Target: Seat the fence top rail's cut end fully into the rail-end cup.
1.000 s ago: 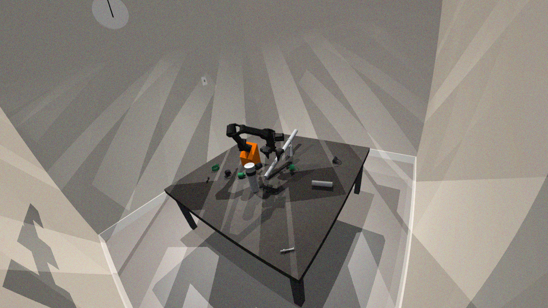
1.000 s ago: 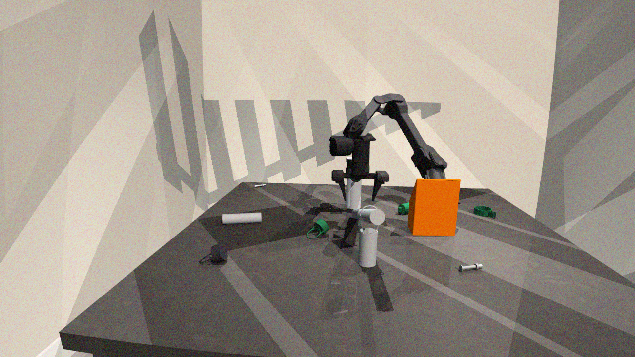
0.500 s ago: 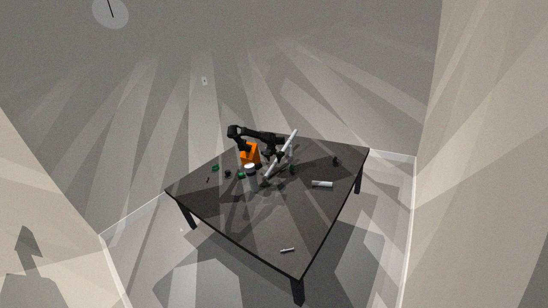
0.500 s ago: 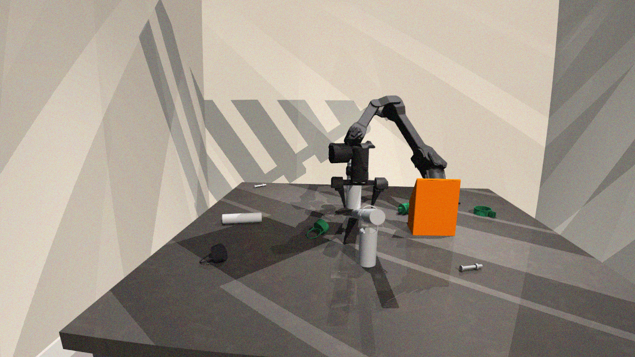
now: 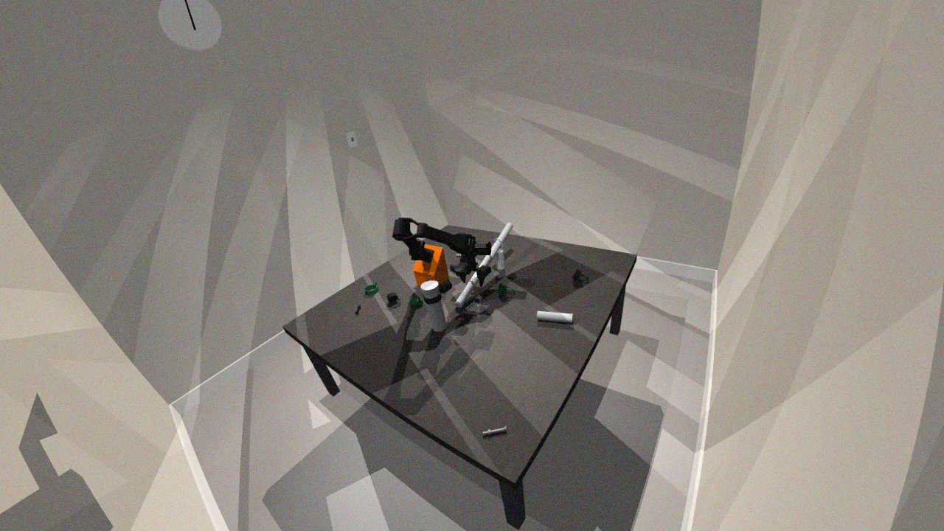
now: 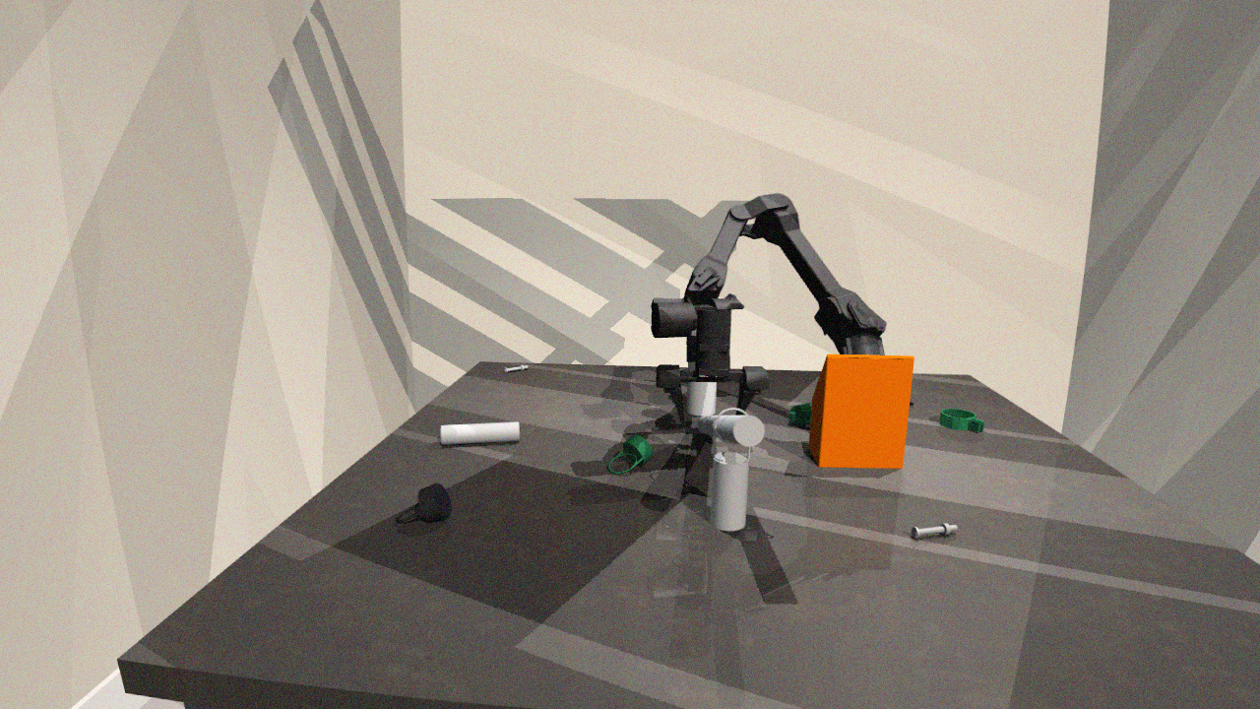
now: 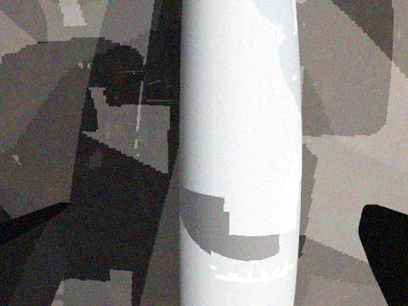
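Note:
The white rail [image 5: 501,239] [image 6: 748,430] [image 7: 240,106] slopes through the thin loop of the loop cap [image 6: 732,409] on the small post [image 5: 501,262] [image 6: 728,493]. Its far end is low, near the table beside the big post [image 5: 436,318], and outside the dark rail-end cup [image 5: 445,286]. The cup hangs just under the white post cap [image 5: 429,289]; it is hidden in the exterior view. My gripper [image 5: 471,279] [image 6: 713,418] [image 7: 222,222] is open, pointing down over the rail. In the wrist view the rail runs between the fingers with a gap on each side.
An orange block [image 5: 428,269] [image 6: 863,414] stands near the arm's base. A green loop cap [image 5: 503,289] [image 6: 634,451] lies beside the rail. A loose white tube [image 5: 554,317] [image 6: 479,433], a dark cap [image 5: 578,277] [image 6: 432,502] and a bolt [image 6: 933,531] lie further out.

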Tool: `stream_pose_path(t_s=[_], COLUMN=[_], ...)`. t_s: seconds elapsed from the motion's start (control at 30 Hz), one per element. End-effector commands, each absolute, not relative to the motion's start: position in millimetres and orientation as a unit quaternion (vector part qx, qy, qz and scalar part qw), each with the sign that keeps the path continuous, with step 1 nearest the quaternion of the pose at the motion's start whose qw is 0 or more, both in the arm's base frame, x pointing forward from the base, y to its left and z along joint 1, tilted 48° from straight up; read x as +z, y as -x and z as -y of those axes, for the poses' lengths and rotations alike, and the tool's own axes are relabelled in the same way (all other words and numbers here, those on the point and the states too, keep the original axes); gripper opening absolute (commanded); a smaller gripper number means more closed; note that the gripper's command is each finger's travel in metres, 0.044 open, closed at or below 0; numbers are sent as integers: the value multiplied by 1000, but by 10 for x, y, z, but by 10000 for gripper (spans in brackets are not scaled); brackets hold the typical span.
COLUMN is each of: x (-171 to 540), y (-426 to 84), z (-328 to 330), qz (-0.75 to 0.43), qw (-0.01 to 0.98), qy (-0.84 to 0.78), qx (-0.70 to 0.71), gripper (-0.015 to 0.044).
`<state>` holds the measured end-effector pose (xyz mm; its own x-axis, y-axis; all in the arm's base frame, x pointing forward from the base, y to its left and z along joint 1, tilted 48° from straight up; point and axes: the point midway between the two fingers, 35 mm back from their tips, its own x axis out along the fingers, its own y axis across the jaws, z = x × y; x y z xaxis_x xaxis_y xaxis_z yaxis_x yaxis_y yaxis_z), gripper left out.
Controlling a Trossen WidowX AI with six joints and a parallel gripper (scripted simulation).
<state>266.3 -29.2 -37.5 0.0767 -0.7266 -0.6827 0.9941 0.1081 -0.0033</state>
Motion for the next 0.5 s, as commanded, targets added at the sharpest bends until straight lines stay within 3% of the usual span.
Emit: stream_pose_path(t_s=[0.0,0.43,0.47], x=[-414,-525,-525], y=[-2656,-2654,-2654], z=[339,477,477], qz=[-275,-274,-274], qw=[693,694,694], qy=[-239,-238,-238], qx=[-621,-622,-622], gripper=[440,440,414])
